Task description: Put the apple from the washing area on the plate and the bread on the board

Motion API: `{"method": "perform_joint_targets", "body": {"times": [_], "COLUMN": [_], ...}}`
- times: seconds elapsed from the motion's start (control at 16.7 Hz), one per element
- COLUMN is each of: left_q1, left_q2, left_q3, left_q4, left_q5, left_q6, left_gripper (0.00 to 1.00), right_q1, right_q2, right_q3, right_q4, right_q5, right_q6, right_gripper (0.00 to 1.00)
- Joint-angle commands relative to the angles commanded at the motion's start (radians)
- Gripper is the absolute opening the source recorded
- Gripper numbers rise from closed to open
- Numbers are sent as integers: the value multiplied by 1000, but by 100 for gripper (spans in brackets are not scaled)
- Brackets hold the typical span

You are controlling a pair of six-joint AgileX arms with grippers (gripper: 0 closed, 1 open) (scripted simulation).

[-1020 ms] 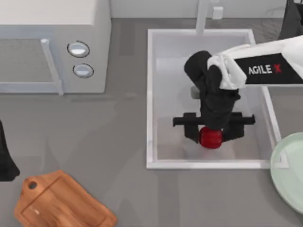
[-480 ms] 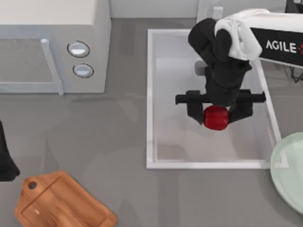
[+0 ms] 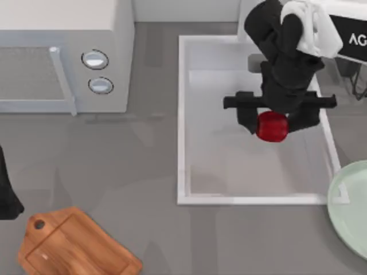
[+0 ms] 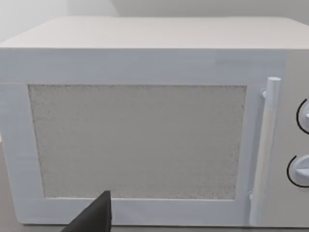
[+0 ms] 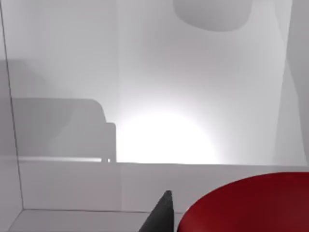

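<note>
Apple point(image 3: 272, 126), small, glossy and red, sits clamped in our right gripper point(image 3: 273, 121) above the large white rectangular sink basin point(image 3: 182, 114). Our left arm point(image 3: 7, 189) is parked at the table's left edge, its grip unclear.

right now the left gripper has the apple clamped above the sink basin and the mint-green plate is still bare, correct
Not quite: the right gripper has the apple, not the left. The top view shows the right arm reaching over the sink basin with the red fruit between its fingers, while the left arm sits parked at the table's left edge. The mint-green plate is indeed bare where it shows.
</note>
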Motion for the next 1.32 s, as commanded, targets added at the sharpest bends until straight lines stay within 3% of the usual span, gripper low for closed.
{"method": "perform_joint_targets", "body": {"times": [0.9, 1.32], "left_q1": [0, 0], "left_q2": [0, 0], "left_q3": [0, 0], "left_q4": [0, 0], "left_q5": [0, 0], "left_q6": [0, 0], "left_gripper": [100, 100], "right_q1": [-313, -395], "right_q2": [-484, -603], "right_q3": [-400, -517], "right_q4": [-151, -194], "right_q5": [-20, -26], "right_q6": [-314, -396], "right_gripper": [0, 0]}}
